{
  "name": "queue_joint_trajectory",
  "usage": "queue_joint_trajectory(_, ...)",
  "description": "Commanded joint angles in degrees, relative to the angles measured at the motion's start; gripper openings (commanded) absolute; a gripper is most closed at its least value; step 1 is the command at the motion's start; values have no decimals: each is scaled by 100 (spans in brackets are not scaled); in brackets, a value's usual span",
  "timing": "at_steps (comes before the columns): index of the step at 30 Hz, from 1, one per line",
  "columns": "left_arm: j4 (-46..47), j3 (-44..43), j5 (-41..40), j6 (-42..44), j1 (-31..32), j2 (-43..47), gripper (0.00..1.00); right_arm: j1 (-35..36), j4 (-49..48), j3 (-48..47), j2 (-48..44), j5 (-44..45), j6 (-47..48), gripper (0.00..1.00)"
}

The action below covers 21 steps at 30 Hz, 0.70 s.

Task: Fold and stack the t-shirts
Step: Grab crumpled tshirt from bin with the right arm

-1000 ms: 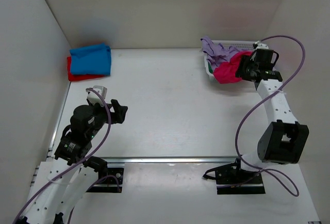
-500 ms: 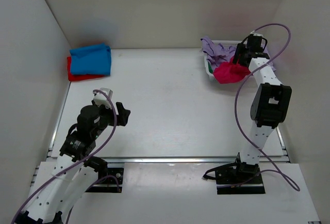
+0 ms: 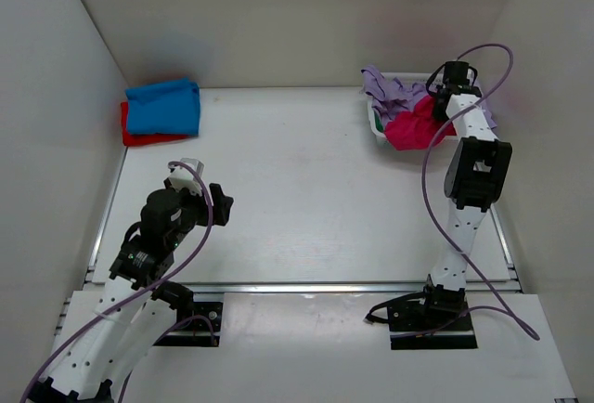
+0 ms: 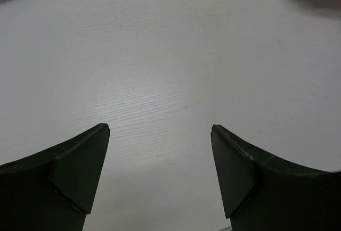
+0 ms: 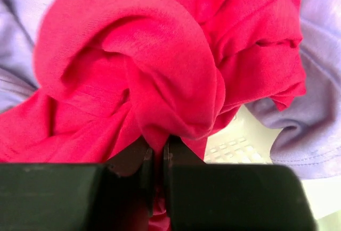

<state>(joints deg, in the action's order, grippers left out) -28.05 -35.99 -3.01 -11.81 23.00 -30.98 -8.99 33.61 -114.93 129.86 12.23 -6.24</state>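
At the upper right of the top view, the right gripper [image 3: 438,95] sits over the white basket [image 3: 374,123]. Its jaws are pinched tight on a fold of the crimson-pink t-shirt [image 5: 160,71], which bulges out of the basket and droops over its rim onto the table [image 3: 306,189]. Lavender cloth [image 5: 314,108] lies bunched around it. At lower left, the left gripper [image 4: 160,130] hangs above bare tabletop with its jaws spread wide, holding nothing. In the upper left corner, a blue t-shirt [image 3: 164,108] lies folded on top of a red t-shirt [image 3: 139,137].
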Motion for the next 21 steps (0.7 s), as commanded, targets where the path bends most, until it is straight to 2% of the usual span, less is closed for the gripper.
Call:
queue_joint_trajectory(1, 81, 48, -42, 30, 2, 22, 88, 187, -91, -398, -417, 245, 298, 0)
queue_joint_trajectory(5, 63, -13, 2, 21, 11, 4, 88, 266, 425, -1379, -628, 157, 369, 1)
queue_joint_trajectory(8, 63, -110, -7, 21, 37, 31, 88, 511, 796, -2224, -1127, 17, 562, 0)
queue_joint_trajectory(12, 11, -277, 19, 65, 20, 154, 87, 873, 393, -1735, -2656, -98, 896, 1)
queue_joint_trajectory(16, -130, -374, -77, -49, 37, 320, 86, 1654, 340, -1506, -3730, -212, 949, 0)
queue_joint_trajectory(21, -332, -610, -244, -198, -33, 646, 85, 3427, 208, -918, -4933, 771, 1257, 0)
